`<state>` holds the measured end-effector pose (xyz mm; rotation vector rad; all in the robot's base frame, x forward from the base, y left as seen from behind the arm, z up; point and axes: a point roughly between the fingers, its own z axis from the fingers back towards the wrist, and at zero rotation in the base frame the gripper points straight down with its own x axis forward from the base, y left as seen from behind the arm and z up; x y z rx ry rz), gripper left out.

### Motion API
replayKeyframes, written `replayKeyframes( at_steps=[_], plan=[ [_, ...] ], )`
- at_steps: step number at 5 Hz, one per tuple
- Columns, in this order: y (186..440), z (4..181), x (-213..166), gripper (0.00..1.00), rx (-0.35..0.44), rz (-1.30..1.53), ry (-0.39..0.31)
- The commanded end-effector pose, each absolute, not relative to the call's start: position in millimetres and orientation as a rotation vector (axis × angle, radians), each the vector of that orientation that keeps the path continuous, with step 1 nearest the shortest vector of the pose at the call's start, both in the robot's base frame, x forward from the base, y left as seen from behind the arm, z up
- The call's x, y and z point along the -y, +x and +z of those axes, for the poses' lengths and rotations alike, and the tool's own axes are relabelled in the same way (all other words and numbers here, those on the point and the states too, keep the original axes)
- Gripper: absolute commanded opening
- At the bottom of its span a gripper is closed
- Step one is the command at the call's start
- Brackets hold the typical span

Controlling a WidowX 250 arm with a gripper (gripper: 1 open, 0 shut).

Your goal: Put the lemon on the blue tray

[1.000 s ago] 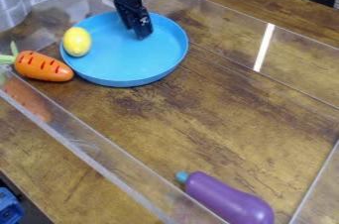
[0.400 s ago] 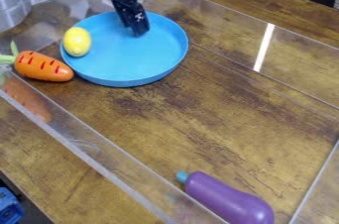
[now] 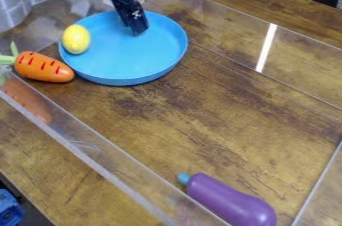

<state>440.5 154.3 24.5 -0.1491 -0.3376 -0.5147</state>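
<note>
The lemon [image 3: 76,39] is sitting at the tray's [image 3: 147,60] left rim, seemingly overlapping its edge; whether it is resting fully inside is unclear. The pincer [image 3: 135,25] is hanging over the tray's far side, pinching nothing; its spread is impossible to tell. A carrot [image 3: 43,67] is lying beside them on the bench [image 3: 227,120].

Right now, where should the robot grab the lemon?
Grip the lemon across its narrow middle, coming straight down from above. It leans on the blue tray rim, with the carrot close below, so sideways approaches look crowded.
</note>
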Motion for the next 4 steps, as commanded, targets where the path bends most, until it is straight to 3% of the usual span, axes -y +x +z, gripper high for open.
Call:
replayKeyframes(
  at_steps=[1, 4],
  plan=[
    [436.3, 16.4, -184.6, 1.0, 0.346, -0.498, -0.136],
    [424.1, 9.6, -208.2, 1.0, 0.344, -0.523, -0.134]
  ],
)
